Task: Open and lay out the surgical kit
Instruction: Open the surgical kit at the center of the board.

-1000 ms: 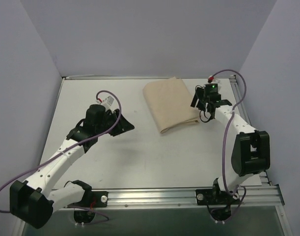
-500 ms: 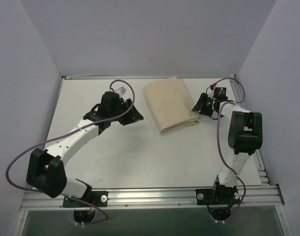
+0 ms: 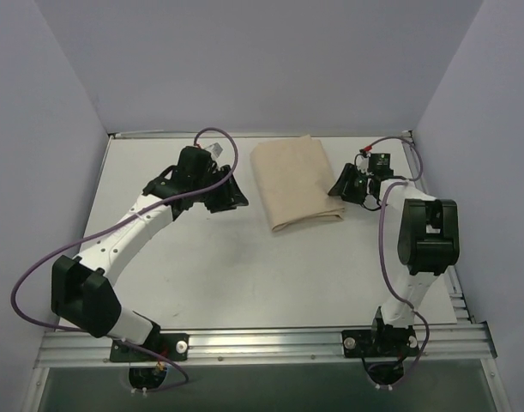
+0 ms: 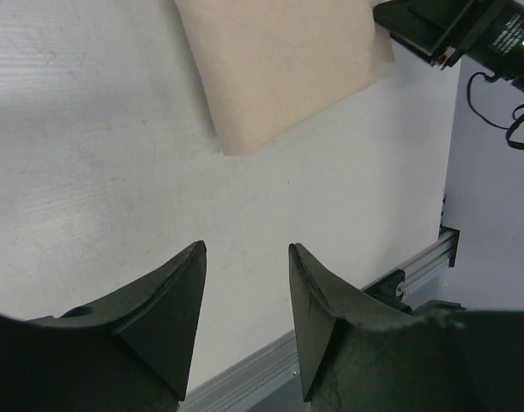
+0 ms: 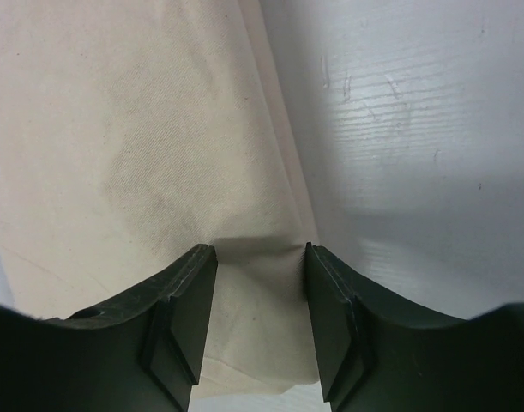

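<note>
- At the right edge of the folded beige cloth wrap (image 3: 296, 183), right gripper (image 5: 260, 253) straddles the fabric, fingers parted, seemingly ready to pinch.
- Near its other side, left gripper (image 4: 244, 256) hovers spread and empty.

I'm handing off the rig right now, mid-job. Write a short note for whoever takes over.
The left pincer is open and empty, over bare table to the left of the cloth wrap in the top view.
The right pincer is open, its fingers straddling the wrap's right edge, not clamped.
The wrap lies folded shut, far middle of the table; no tray or instruments show.
Done: nothing opened.
Left: grip the edge, unfold, lay out the contents.
</note>
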Controlling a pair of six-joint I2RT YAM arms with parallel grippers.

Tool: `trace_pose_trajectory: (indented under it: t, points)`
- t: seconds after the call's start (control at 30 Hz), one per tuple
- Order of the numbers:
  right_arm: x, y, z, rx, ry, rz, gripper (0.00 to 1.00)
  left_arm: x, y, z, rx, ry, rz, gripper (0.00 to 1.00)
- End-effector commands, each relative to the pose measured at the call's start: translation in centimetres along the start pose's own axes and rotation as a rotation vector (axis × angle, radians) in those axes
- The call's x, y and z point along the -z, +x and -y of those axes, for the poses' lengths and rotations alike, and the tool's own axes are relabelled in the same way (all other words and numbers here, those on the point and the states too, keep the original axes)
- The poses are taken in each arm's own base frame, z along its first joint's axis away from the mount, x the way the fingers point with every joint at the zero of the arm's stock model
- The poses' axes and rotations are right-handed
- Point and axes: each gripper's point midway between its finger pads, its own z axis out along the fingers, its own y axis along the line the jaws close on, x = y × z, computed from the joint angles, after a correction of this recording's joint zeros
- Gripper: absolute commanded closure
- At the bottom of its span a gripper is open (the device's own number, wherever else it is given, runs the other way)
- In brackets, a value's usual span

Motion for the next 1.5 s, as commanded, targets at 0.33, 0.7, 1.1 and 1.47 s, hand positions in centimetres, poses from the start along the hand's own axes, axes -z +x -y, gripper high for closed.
trace_pose_trajectory:
  t: [0.33,0.7,1.1,1.47]
  points:
    - [6.0,1.7,-2.2,0.032,0.055,-0.09,0.7,6.4,2.6,-0.4,-0.006,-0.12,-0.174,0.48]
    - [5.3,-3.4,-12.3,0.209,-0.021,0.012,1.0,8.3,0.0,-3.0,-0.068,-0.31,-0.119,0.64]
    - [-1.8,9.2,-42.0,0.448,-0.549,-0.175,0.66,16.4,-2.0,-8.8,0.052,-0.595,0.148,0.6]
    - [1.8,2.6,-31.3,0.537,-0.224,-0.029,0.25,12.5,-2.4,-10.4,0.088,-0.577,0.057,0.41]
